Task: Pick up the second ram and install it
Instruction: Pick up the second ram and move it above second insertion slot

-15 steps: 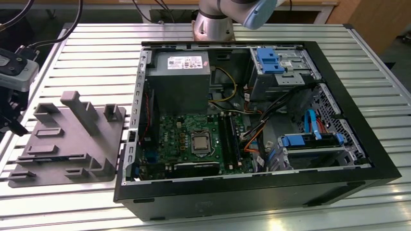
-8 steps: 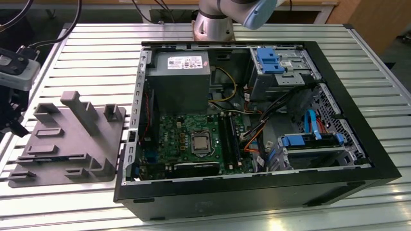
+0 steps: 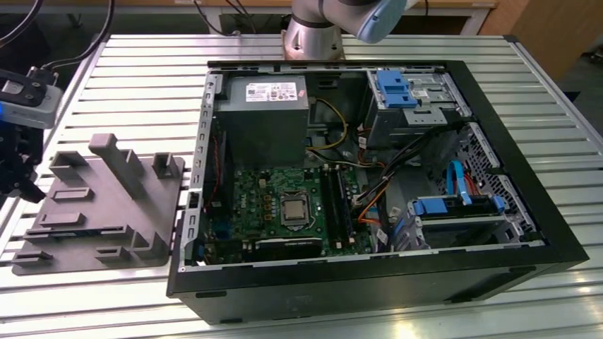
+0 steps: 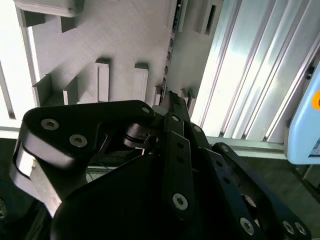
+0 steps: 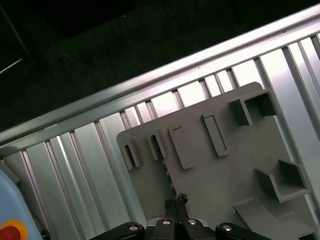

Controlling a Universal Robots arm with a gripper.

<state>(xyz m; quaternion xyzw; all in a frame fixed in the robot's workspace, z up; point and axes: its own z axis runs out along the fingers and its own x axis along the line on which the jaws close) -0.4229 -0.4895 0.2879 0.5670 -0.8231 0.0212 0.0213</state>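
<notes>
The second ram [image 4: 173, 30] stands on edge in a slot of the grey holder tray [image 4: 125, 35] and shows as a thin dark strip. The first wrist view shows the second ram [image 5: 158, 146] in a slot near the edge of the tray [image 5: 240, 165]. My gripper [image 4: 168, 96] hovers over one end of that strip, shut, with nothing visibly gripped. The strip also runs toward the gripper [image 5: 176, 199] in the first wrist view; whether they touch I cannot tell. The exterior view has the gripper [image 3: 21, 180] at its far left, by the tray [image 3: 113, 205].
An open computer case [image 3: 377, 282] lies on the slatted metal table [image 3: 141, 63], to the exterior view's right of the tray. Inside are the motherboard with long black slots [image 3: 335, 205], a power supply [image 3: 262, 113] and loose cables. The arm's base [image 3: 311, 35] stands behind the case.
</notes>
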